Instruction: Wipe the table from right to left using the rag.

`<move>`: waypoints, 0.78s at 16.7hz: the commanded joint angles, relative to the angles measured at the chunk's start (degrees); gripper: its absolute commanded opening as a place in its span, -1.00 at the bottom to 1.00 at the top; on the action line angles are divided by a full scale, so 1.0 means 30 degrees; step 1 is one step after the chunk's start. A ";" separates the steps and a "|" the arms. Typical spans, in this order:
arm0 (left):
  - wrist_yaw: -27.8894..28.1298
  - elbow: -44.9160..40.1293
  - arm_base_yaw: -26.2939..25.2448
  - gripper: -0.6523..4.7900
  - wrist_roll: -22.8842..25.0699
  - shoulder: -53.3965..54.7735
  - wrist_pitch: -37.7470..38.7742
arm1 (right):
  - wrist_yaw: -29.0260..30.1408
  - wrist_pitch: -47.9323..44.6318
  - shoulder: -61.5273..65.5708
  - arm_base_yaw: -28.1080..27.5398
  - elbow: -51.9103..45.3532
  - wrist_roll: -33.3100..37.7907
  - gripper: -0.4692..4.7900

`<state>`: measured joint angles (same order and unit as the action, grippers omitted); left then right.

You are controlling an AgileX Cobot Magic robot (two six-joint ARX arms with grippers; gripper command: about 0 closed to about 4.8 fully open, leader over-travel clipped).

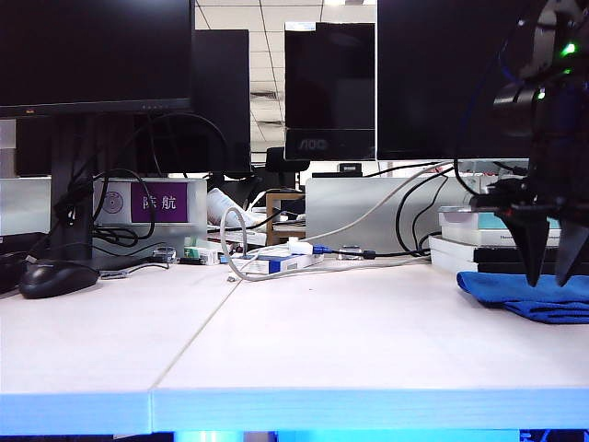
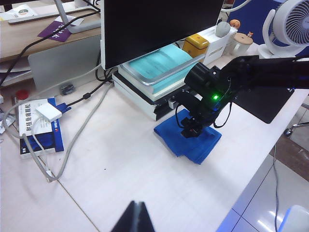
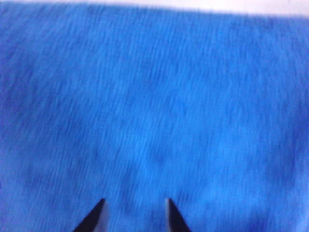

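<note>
table (image 1: 304, 341): wide white top with a seam between two panels; the whole stretch left of the rag lies bare up to the front edge, so the wipe path looks free.
monitors (image 1: 97, 55): a dark row along the back, with cables and a booklet at their feet; these sit well behind the likely sweep line.
right arm (image 2: 251, 72): reaches in from the right side and points its gripper down over the rag.
books (image 1: 483, 235): a stack just behind the rag, under a monitor; the sweep should stay in front of them.
rag (image 1: 529, 295): bright blue, folded and rumpled, flat on the table at its far right, just in front of the books.
mouse (image 1: 57, 278): black, at the far left, well apart from the rag; in my judgement the stroke should end short of it.
right gripper (image 1: 550, 267): fingers spread, tips hanging just above the rag's middle; whether they touch the cloth I cannot tell. The right wrist view shows two tips apart over blurred blue pile.
left gripper (image 2: 136, 217): only dark tips show at the edge of its own view, over bare table, seemingly pressed together, holding nothing.
step in hand: descent for the grasp. Best to sink both tips into the thick folds, pinch several layers, then press lightly and drag left.
</note>
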<state>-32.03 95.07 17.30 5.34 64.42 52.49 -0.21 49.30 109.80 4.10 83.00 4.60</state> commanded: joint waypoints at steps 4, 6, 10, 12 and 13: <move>-0.0102 0.0102 -0.0022 -0.78 0.0029 0.0015 -0.0255 | -0.0954 -0.1472 0.0262 -0.0168 0.0066 -0.0568 -0.19; -0.0102 0.0095 -0.0022 -0.78 0.0029 0.0102 -0.0255 | -0.0962 -0.1457 0.0991 -0.0306 0.0066 -0.0634 -0.19; -0.0102 0.0095 -0.0022 -0.78 0.0073 0.0109 -0.0255 | -0.0940 -0.0175 0.1676 -0.0248 0.0066 -0.0714 -0.84; -0.0102 0.0102 -0.0022 -0.78 0.0073 0.0109 -0.0262 | -0.0940 0.1581 0.1676 -0.0240 0.0058 -0.0714 -0.84; -0.0102 0.0102 -0.0022 -0.78 0.0073 0.0124 -0.0262 | -0.0940 0.2382 0.1676 -0.0240 0.0058 -0.0714 -0.84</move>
<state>-32.03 95.07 17.30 5.37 64.93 52.47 -2.66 48.86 113.69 3.44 84.16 2.48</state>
